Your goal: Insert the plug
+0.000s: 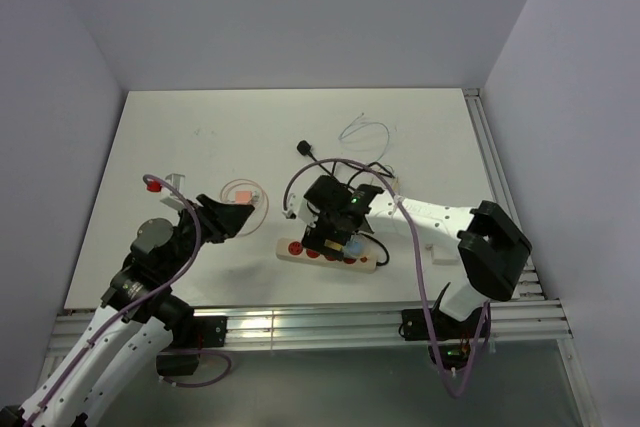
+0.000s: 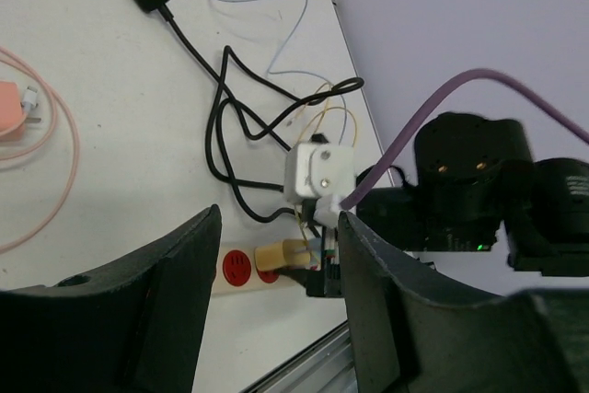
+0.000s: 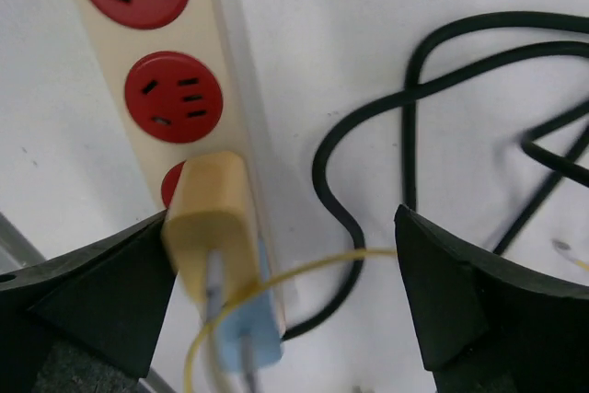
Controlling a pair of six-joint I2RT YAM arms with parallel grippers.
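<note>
Fingers [image 3: 83,292] wide — plug [image 3: 210,218] perhaps in strip [image 3: 236,89]

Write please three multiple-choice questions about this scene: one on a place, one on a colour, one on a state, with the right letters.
1. Where is the yellow plug?
A) standing on the power strip
B) lying apart from it
C) lifted high above it

2. What colour are the sockets of the strip?
A) green
B) red
C) white

3. How is the right gripper?
A) shut on the plug
B) open, one finger on each side of the plug
C) out of view

Answers:
1 A: the right wrist view shows it upright over a socket, next to a blue plug.
2 B: the round socket faces are red on a cream body.
3 B: its two dark fingers stand wide apart, with the plug between them.
</note>
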